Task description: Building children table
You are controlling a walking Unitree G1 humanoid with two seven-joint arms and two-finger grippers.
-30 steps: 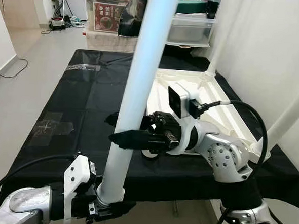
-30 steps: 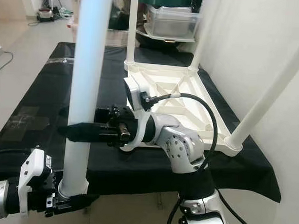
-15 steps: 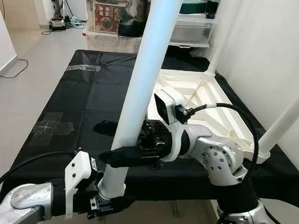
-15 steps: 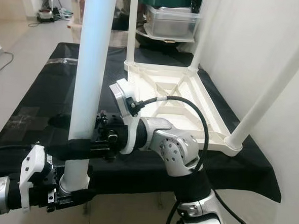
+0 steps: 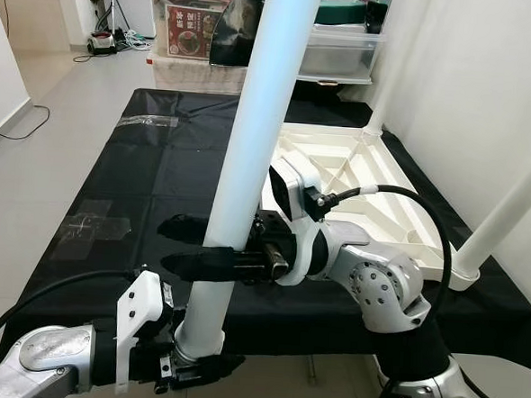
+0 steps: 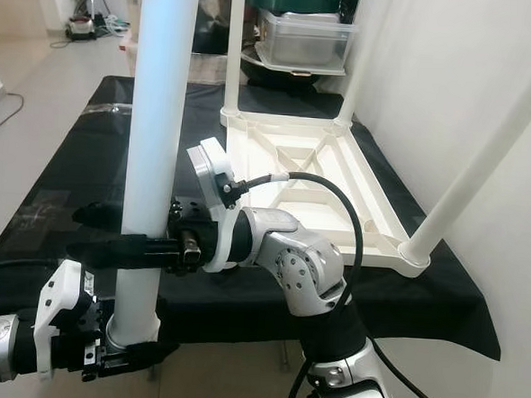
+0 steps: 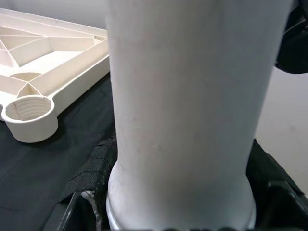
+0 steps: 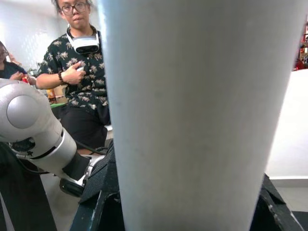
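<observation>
A long white table leg (image 5: 250,162) stands nearly upright in front of me. My left gripper (image 5: 192,364) is shut on its bottom end, just off the table's front edge. My right gripper (image 5: 195,246) reaches in from the right and is shut on the leg a little higher up, with one black finger behind it and one in front. The white table top (image 5: 358,164) lies upside down on the black cloth, with legs standing at its far corner (image 5: 381,80) and near right corner (image 5: 503,218). An empty threaded socket (image 7: 29,109) shows at its near corner in the left wrist view.
A black cloth covers the work table (image 5: 132,173). Storage boxes (image 5: 191,23) stand behind it, and a white wall (image 5: 489,86) runs close along the right. A person (image 8: 79,72) stands behind me in the right wrist view. A cable (image 5: 9,120) lies on the floor at left.
My right gripper swung left to the leg, dipped low, then rose a little; its fingers now clasp the leg. The left gripper and the leg have hardly moved.
</observation>
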